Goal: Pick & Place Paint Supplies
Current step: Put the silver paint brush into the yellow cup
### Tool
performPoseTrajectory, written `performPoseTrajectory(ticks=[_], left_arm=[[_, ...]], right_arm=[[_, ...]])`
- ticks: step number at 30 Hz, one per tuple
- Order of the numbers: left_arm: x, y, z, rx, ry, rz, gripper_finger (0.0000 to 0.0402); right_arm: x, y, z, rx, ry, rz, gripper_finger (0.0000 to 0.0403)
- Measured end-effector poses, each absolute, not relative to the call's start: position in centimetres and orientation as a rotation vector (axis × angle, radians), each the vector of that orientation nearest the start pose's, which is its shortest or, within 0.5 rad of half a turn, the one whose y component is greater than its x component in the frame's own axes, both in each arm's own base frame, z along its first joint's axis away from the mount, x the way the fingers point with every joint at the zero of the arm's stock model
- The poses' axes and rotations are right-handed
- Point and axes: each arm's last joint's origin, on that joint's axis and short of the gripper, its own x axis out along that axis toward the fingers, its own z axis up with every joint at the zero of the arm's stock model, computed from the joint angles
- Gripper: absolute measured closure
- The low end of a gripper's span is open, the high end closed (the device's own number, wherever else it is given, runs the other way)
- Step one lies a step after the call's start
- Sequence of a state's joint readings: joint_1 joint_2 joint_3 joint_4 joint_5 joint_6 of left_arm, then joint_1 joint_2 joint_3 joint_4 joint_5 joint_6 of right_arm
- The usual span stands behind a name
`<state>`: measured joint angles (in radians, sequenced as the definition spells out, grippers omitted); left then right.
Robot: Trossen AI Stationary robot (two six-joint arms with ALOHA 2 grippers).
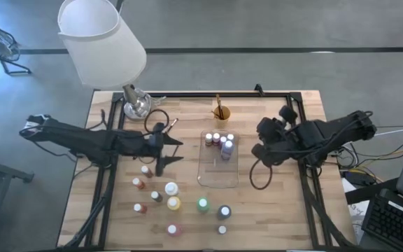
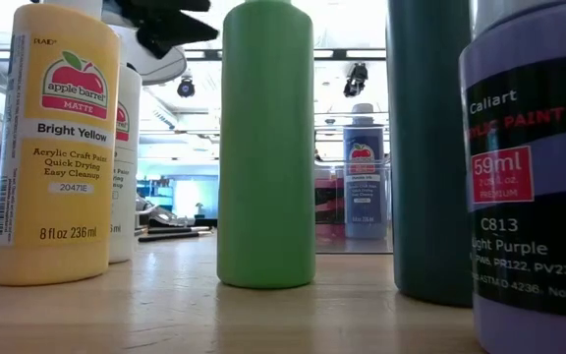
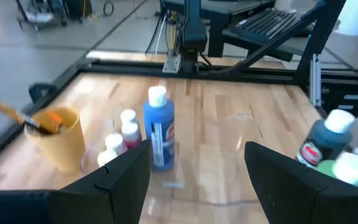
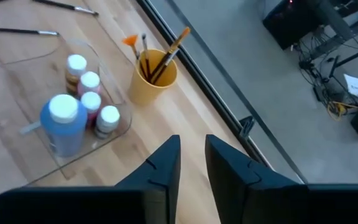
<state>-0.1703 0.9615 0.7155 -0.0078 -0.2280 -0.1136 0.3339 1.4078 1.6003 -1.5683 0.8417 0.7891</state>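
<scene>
1. Four views, high one first: clear tray [image 1: 219,178] sits mid-bench with five bottles at its far end, the blue bottle [image 1: 228,148] among them. About ten loose bottles lie on the near-left part of the bench, e.g. the green bottle [image 1: 202,205] and yellow bottle [image 1: 173,203]. Orange cup [image 1: 221,112] with brushes stands near the far edge, a lamp [image 1: 103,42] at the far-left corner.
2. Same view: left gripper [image 1: 176,151] hangs over the bench left of the tray, above the loose bottles, fingers spread, nothing between them. Right gripper [image 1: 263,140] hangs just right of the tray.
3. Low view: yellow bottle [image 2: 55,147], green bottle [image 2: 266,143] and a light purple bottle [image 2: 534,177] fill the near edge; the tray's blue bottle [image 2: 362,172] stands behind. A gripper shows at the top, which arm I cannot tell.
4. Left wrist view: left gripper [image 3: 197,168] part open, empty, facing the blue bottle [image 3: 158,127] and cup [image 3: 58,134].
5. Right wrist view: right gripper [image 4: 192,155] nearly closed with a narrow gap, holding nothing, above bare bench beside the tray [image 4: 114,134].
6. Risks, my judgement: the loose bottles stand close together, so spread fingers coming down could tip a neighbour. The tray's far end is crowded, and a careless placement there could topple what's already in.
</scene>
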Motion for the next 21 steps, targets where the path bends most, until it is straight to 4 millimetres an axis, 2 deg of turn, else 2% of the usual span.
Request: performPoseTrajectory(ticks=[5,12,17,21], left_arm=[[19.0,-2.6,30.0,-0.229,0.312,0.103,0.0140],[16.6,-1.6,31.9,-0.167,0.297,0.309,0.0140],[16.4,-1.3,32.1,-0.146,0.279,0.395,0.0140],[16.4,-1.0,32.0,-0.125,0.274,0.464,0.0140]], right_arm=[[21.8,5.1,37.8,-0.112,0.907,-0.816,0.0344],[20.3,4.3,35.5,-0.226,0.855,-0.928,0.0343],[17.8,3.3,32.8,-0.141,0.719,-1.024,0.0341],[16.4,2.9,29.7,-0.049,0.632,-1.025,0.0351]])
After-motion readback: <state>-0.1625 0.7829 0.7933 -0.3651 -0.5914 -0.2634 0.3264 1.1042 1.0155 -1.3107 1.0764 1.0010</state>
